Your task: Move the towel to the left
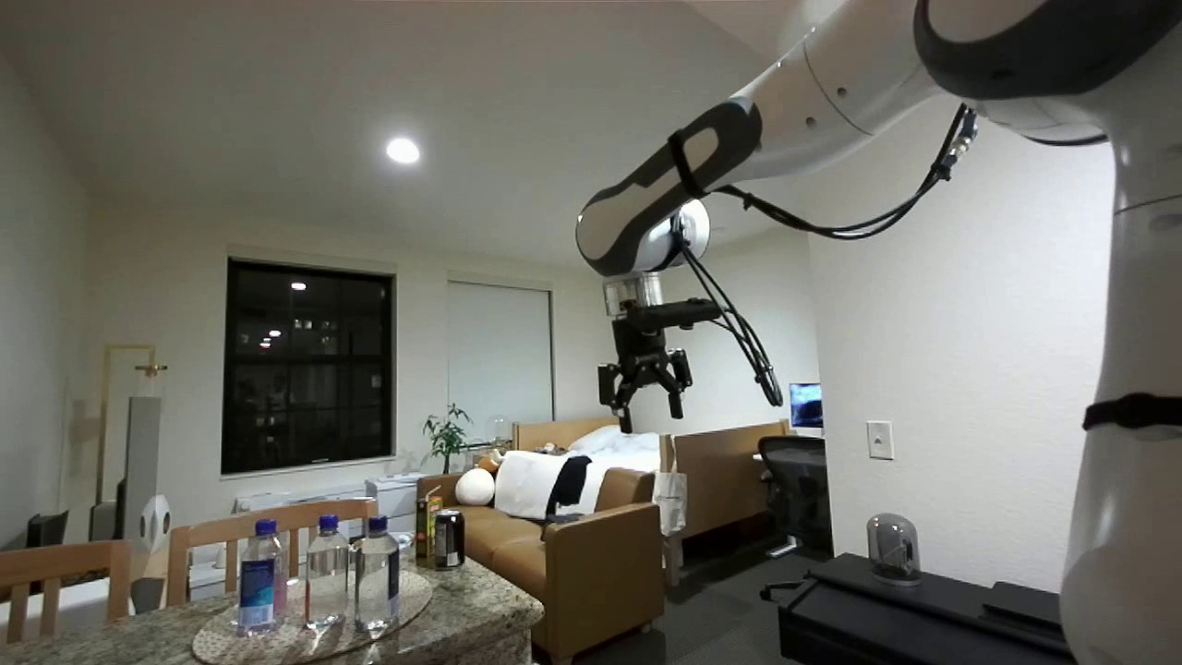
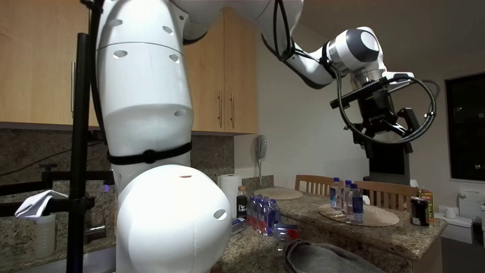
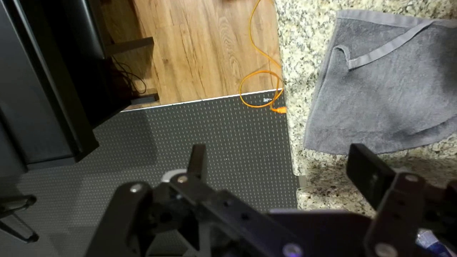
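Note:
The grey towel (image 3: 385, 89) lies spread on the speckled granite counter at the right of the wrist view, with a lighter strap across its upper part. Its right side runs out of that view. In an exterior view part of the towel (image 2: 326, 258) shows at the bottom edge; I do not see it in the remaining view. My gripper (image 3: 277, 148) is open and empty. It hangs in the air, pointing down, in both exterior views (image 1: 651, 417) (image 2: 388, 151). In the wrist view the towel is up and right of the jaws, apart from them.
Several water bottles (image 2: 261, 216) stand on the counter (image 2: 246, 250). More bottles (image 1: 307, 577) stand on a round woven mat near a black can (image 1: 450, 538). An orange cord (image 3: 262, 71) lies by the counter edge (image 3: 291, 142). A glass dome (image 1: 893, 550) stands on black furniture.

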